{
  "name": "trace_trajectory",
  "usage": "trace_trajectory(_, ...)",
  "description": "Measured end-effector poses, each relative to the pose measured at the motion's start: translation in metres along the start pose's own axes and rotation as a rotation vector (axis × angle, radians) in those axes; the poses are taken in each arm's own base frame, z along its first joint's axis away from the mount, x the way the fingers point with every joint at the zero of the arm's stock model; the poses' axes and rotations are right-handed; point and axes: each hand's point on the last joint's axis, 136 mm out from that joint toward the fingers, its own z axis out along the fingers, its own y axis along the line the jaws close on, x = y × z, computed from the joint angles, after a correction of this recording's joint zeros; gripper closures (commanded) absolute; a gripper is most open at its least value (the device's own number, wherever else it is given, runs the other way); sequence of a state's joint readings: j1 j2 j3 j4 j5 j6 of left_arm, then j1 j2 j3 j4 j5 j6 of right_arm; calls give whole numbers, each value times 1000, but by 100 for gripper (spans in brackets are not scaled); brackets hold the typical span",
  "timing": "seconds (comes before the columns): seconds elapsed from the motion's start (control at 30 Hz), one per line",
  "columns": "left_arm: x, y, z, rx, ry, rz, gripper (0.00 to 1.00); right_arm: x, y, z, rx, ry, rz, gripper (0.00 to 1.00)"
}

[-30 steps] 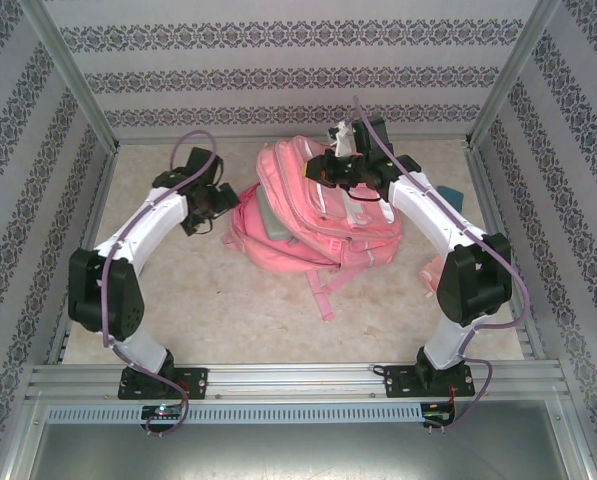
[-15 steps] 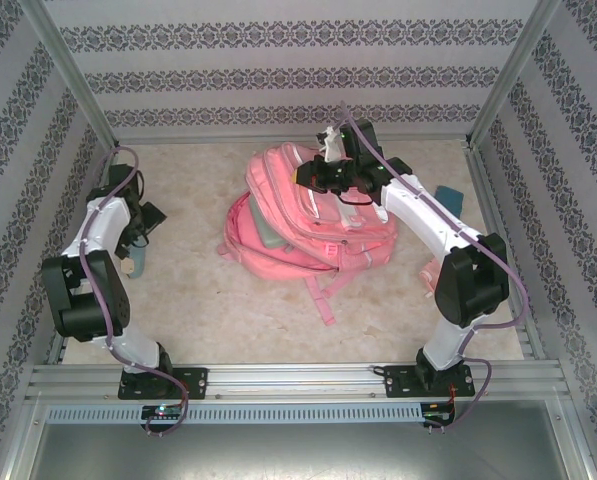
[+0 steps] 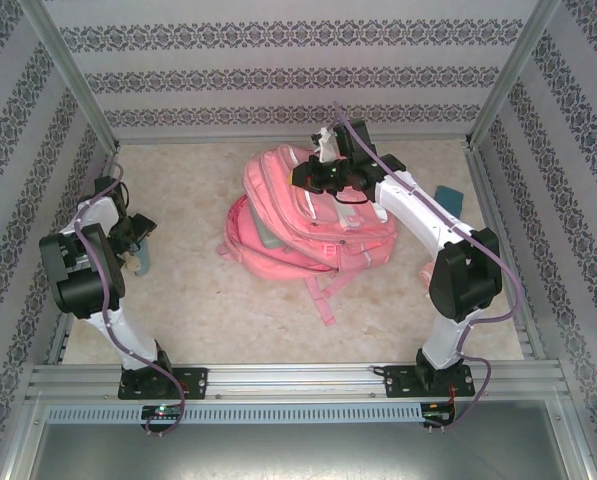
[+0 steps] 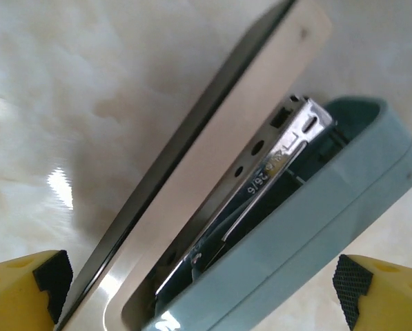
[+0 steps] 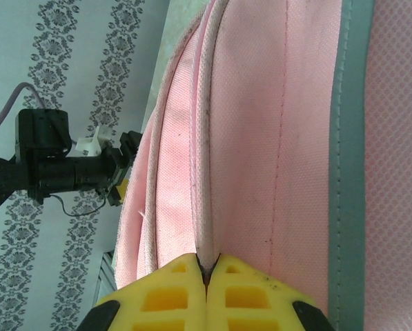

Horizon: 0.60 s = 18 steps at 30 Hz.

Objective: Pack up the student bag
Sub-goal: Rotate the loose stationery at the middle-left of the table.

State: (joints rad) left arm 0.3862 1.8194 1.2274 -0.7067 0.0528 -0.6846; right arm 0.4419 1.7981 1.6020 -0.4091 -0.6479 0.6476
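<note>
The student bag (image 3: 318,230) is lying slumped on the bench (image 3: 208,310), sitting toward the back and a little right of centre. One pink strap (image 3: 323,298) is trailing out toward the near edge.

The right tool (image 3: 311,178) is reaching over the bag's far top end. In the right wrist view its yellow fingers (image 5: 171,289) are pressing tight together, pinching a ridge of the pink fabric right along a seam. So it's fully closed and it's got hold of the bag. A pale grey stripe (image 5: 347,172) is running down the cloth just beside that.

Off to the right of the bag, a teal thing (image 3: 446,193) is peeking out from behind the right arm. I can't tell what it is.

Over on the left side of the bench, well apart from the bag, the left tool (image 3: 136,238) is hanging right over a stapler (image 4: 316,207). The stapler is lying on its side, its cream base swinging a bit away from the teal top arm and the metal magazine showing between them. The left tool's jaws are gaping wide, with one black-padded fingertip on either side of the stapler. Both pads are looking clear of it, so it isn't gripping anything.

Patterned wallpaper walls (image 3: 298,80) are boxing in the bench on three sides.
</note>
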Motion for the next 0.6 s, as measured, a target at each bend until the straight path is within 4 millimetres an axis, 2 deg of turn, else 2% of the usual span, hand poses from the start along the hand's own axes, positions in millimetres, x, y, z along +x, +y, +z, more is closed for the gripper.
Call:
trace_trajectory(0.2, 10, -21, 3, 73, 23, 32, 2, 1, -1, 1, 1, 3, 2, 100)
trace_trajectory(0.3, 18, -29, 4, 77, 31, 62, 12, 1, -2, 2, 2, 5, 3, 100)
trace_trajectory(0.6, 42, -46, 17, 61, 67, 162, 14, 1, -2, 3, 2, 5, 3, 100)
